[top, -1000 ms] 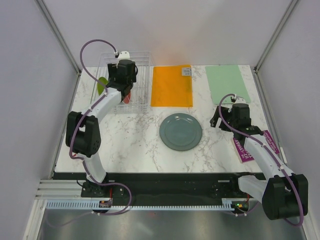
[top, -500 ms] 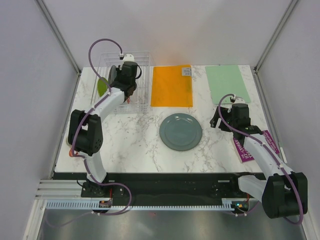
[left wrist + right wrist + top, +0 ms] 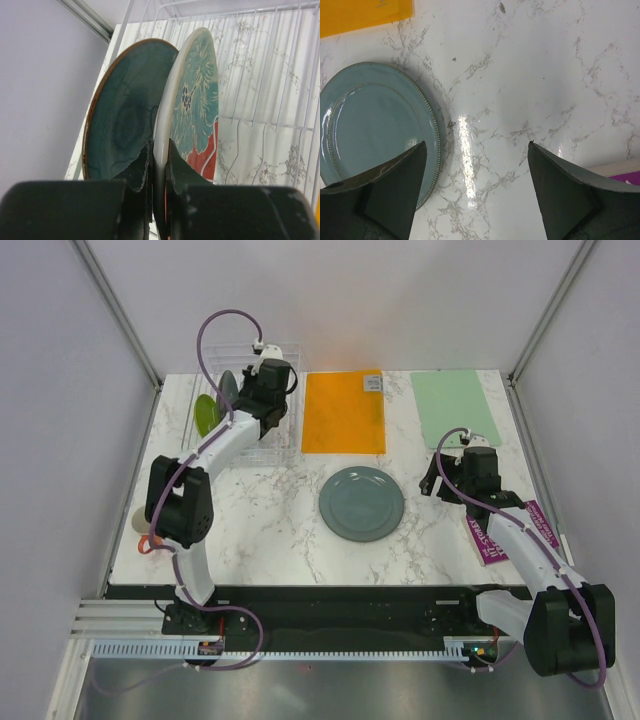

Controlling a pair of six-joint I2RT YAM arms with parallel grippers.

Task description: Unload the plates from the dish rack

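Note:
Inside the clear dish rack (image 3: 284, 430) my left gripper (image 3: 159, 156) is shut on the white rim of the red plate with the teal floral pattern (image 3: 197, 100), which stands on edge. Just left of it stands the dark teal-blue plate (image 3: 125, 115), also visible from above (image 3: 228, 390). The lime-green plate (image 3: 205, 412) leans at the rack's left end. A grey-green plate (image 3: 362, 503) lies flat on the table's middle. My right gripper (image 3: 476, 144) hovers open over bare marble, just right of that plate (image 3: 370, 125).
An orange mat (image 3: 343, 412) and a green mat (image 3: 455, 408) lie along the back of the table. A purple book (image 3: 512, 532) lies under the right arm. A cup (image 3: 145, 535) sits at the left edge. White rack wires (image 3: 280, 75) surround the left gripper.
The left gripper has closed on the floral plate's rim and shifted slightly right and back in the rack. The right arm has stayed put.

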